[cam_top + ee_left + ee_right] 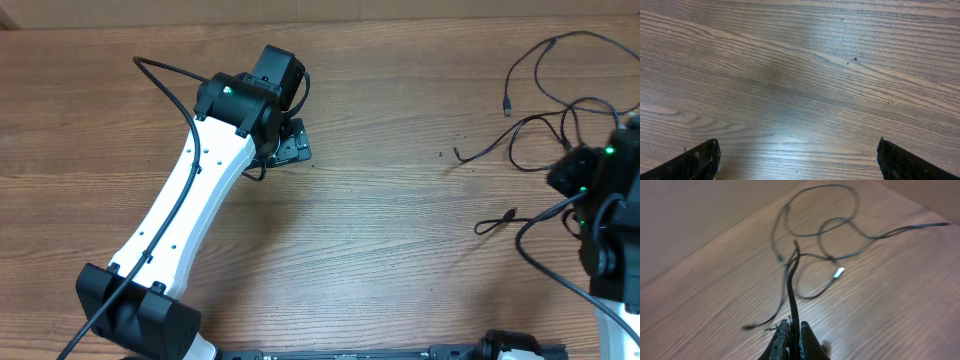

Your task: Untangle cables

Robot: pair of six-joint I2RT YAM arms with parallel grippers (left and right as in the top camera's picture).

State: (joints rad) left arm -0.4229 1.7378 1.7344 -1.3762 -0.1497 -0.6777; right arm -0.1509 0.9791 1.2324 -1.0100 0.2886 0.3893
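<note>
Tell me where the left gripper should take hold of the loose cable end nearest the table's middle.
Probably the cable end, on the straight stretch just behind its plug, from above with the open left gripper, jaws across the cord. There it lies flat and alone; farther right it joins the tangle by the right gripper.

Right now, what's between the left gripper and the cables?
Just bare table with tiny dark specks, from the left gripper to the cables, seen in the overhead view.
</note>
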